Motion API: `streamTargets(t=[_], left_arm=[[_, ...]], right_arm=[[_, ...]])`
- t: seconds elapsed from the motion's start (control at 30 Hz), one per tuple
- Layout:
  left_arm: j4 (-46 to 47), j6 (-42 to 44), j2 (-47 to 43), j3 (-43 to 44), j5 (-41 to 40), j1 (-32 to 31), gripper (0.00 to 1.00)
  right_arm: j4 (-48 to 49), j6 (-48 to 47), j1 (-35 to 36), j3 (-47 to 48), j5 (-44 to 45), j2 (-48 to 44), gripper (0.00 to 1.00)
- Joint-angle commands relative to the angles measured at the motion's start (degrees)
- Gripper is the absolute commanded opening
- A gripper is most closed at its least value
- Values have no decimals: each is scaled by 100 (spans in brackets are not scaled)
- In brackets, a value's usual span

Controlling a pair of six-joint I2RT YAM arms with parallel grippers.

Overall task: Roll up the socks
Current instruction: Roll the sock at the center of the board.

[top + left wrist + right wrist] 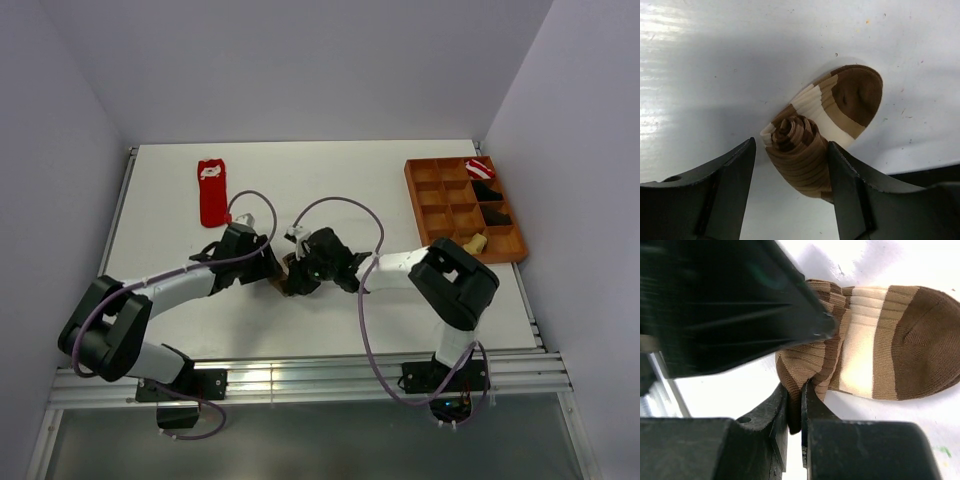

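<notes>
The brown-and-tan striped sock (875, 355) lies in the middle of the worktop (330, 190), where both arms meet over it. One end is wound into a tight spiral roll and the dark brown toe is flat on the surface beyond it. The left gripper (791, 147) stands wide around the roll. One finger is clear of the fabric and the other is right against it (whether it presses, I cannot tell). The right gripper (794, 390) is nearly closed and pinches a fold of the striped sock's brown fabric at the edge of the roll. The red sock (212, 192) with its white mark lies flat and unrolled at the back left, close to the left arm. An orange compartment tray (412, 195) sits at the far right.
</notes>
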Motion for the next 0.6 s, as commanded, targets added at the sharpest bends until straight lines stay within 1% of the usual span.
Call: streamTargets(t=[0.0,0.1,0.13,0.23,0.33,0.47,0.57], left_arm=[[272,-467,-449,-183,-66,48,64],[272,-722,-695,-358,-250,66,65],[463,-784,-757,-429,-234,75,66],[649,-1039,-1055,-736,-207,119,66],[834,-1285,-1345,-1044,-330,128,67],[791,-1540,-1610,-1317,-742,215,69],[1017,-1716,-1671,-1449,-709,312,69]], right_arm=[[-49,236,-277,55,-924,355,0],[-172,236,-427,222,-1162,628,0],[-199,245,-463,274,-1363,707,0],[-252,263,-577,433,-1663,988,0],[-304,254,-638,529,-1760,1067,0],[-454,210,-674,697,-1909,1147,0],[-533,175,-683,784,-2006,1199,0]])
